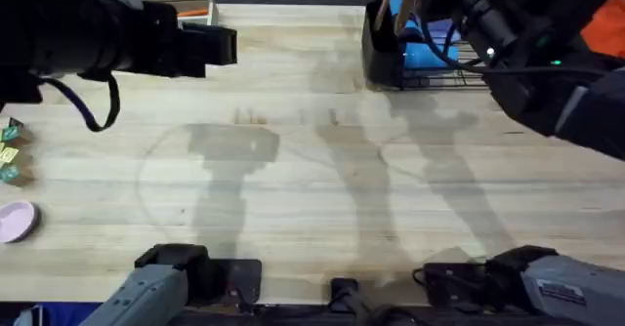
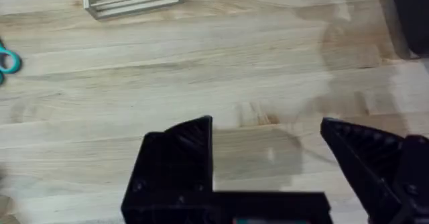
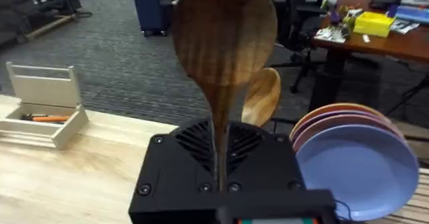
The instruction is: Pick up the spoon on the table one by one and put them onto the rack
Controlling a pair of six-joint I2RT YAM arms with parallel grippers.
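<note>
R gripper (image 3: 221, 184) pinches the spoon (image 3: 224, 43) by its handle, bowl up, above the caddy of the rack (image 1: 383, 64) at table (image 1: 293, 170) far right. Best approach: lower straight, handle into caddy, then let go. R arm stretched far; L gripper (image 2: 268, 157) spread, hovering over bare table.

Beyond the bench's far edge lies a floor (image 3: 120, 56) of dark grey carpet, marked with fine diagonal lines. A dark blue bin (image 3: 155, 8) stands on it. To one side stands a reddish-brown desk (image 3: 382, 39) on dark legs, crowded with a yellow box (image 3: 373, 24) and small clutter. A wooden bench leg (image 3: 40, 23) crosses the far corner of the room. Light falls from above and throws soft grey shadows across the pale wood.
</note>
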